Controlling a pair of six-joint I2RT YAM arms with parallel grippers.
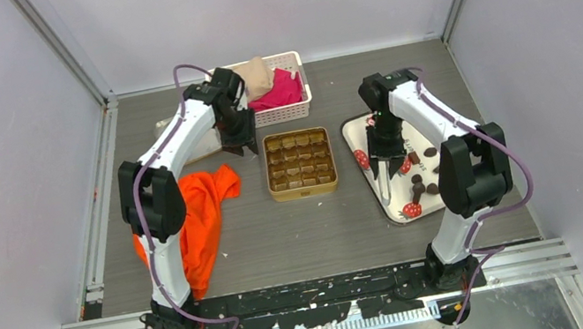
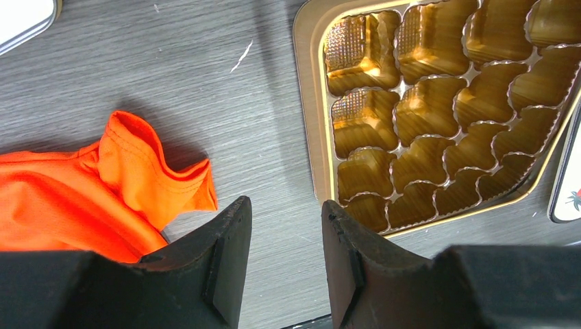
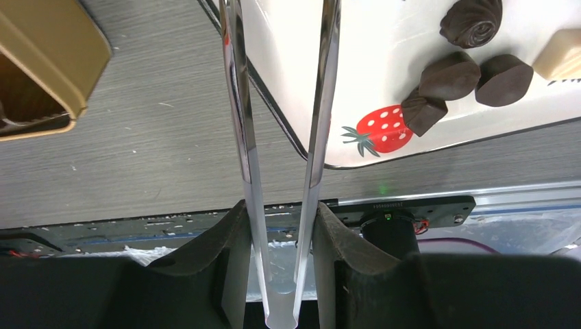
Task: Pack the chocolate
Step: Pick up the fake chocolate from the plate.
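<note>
Chocolate [image 3: 449, 75]. Lying on the white tray [image 3: 384, 48], right of the tongs [image 3: 318, 103] and apart from them; sitting well clear of the left gripper [image 2: 284, 209]. Clamping the tongs between the fingers of the right gripper [image 3: 279, 209], squeezing both blades from outside. Holding the left fingers apart, gripping nothing, hovering over grey table [image 2: 205, 89] between orange cloth [image 2: 103, 185] and gold tin [image 2: 312, 137]. Showing mostly dark brown: one swirled round, two plain rounds, one squarish piece lying against a strawberry print [image 3: 380, 130]; one cream block at the right wrist view's edge. Leaving a strip of grey table between tin rim and tray edge.
</note>
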